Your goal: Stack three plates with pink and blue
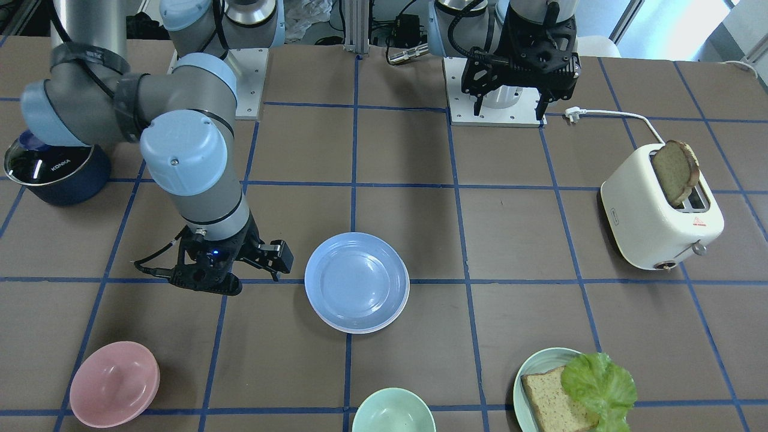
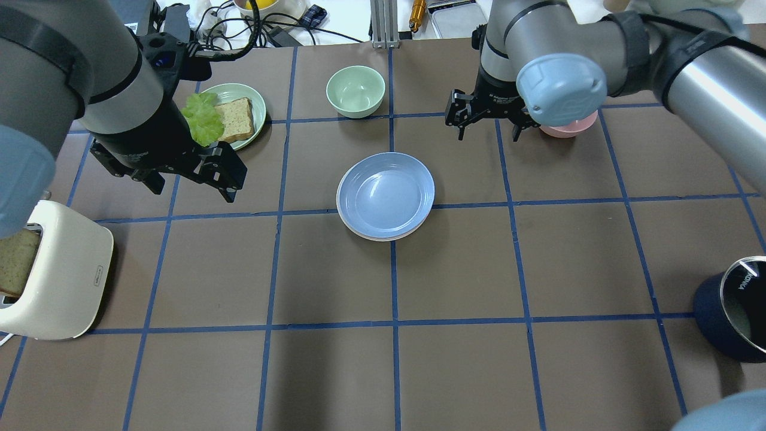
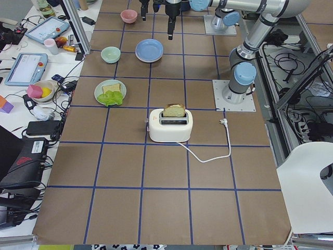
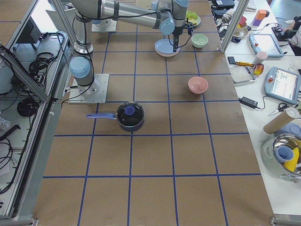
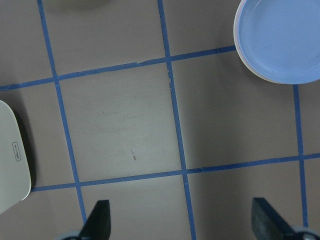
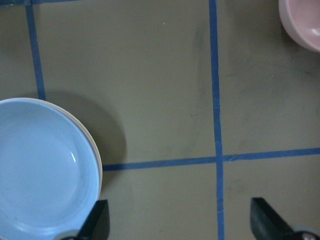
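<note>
**Lift the right gripper clear: the stack looks finished**

Both grippers are empty. The right gripper [image 2: 488, 127] hangs with its jaws wide apart near the stack of plates [image 2: 386, 203]. It is a little beyond the stack and toward the robot's right, and it does not touch it. The left gripper [image 1: 509, 109] is also spread open with nothing between the fingers. It is well apart from the stack, on the robot's side of the table [image 2: 538, 269].

I judge that the stacking itself is done and only the retreat is left. You should raise the right gripper straight up first and only then pull it back. This way no finger catches the raised rim or drags the top plate. Mind also the pink bowl [image 1: 114, 384], which stands near this arm on its other side. Leave the jaws open; I see no reason to close them.

The stack sits near the middle of the table, across a blue tape line [image 2: 479, 205]. The blue plate [image 1: 357, 281] is on top; it is glossy, shallow and empty. Under it a paler, pinkish edge [image 6: 99, 167] comes out a little on one side, so the plates are not fully centred. I cannot tell for sure how many plates lie below the blue one.
</note>
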Robot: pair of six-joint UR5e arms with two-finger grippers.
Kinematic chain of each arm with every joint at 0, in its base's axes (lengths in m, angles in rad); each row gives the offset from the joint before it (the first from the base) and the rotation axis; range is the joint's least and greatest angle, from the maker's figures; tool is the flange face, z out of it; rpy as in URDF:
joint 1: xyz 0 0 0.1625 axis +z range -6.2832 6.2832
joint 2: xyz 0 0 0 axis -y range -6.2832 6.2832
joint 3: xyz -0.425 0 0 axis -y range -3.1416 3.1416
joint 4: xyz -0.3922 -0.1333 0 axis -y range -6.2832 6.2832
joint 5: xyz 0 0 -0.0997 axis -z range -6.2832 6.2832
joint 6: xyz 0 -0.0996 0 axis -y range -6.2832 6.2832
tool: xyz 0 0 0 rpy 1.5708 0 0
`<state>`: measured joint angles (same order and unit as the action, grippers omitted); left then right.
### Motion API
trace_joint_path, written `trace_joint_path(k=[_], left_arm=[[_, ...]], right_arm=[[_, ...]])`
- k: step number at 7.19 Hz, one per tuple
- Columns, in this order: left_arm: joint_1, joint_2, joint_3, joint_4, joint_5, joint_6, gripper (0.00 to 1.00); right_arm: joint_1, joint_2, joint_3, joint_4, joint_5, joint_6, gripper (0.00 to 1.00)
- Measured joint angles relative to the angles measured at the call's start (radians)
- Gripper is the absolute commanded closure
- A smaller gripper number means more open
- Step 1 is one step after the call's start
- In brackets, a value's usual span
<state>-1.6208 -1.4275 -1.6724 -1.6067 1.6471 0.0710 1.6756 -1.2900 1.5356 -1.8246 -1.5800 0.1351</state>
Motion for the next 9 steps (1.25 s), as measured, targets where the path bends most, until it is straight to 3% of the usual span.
trace_joint_path(k=[4, 9], left_arm=[[0.037, -0.012, 0.009, -0.001, -0.038, 0.008, 0.00], [0.033, -0.034, 0.017, 0.004, -0.030, 0.011, 0.00]], right_arm=[[-0.095, -0.223, -0.013, 0.199, 0.010, -0.265, 0.00], [-0.102, -0.277, -0.024, 0.272, 0.011, -0.087, 0.00]])
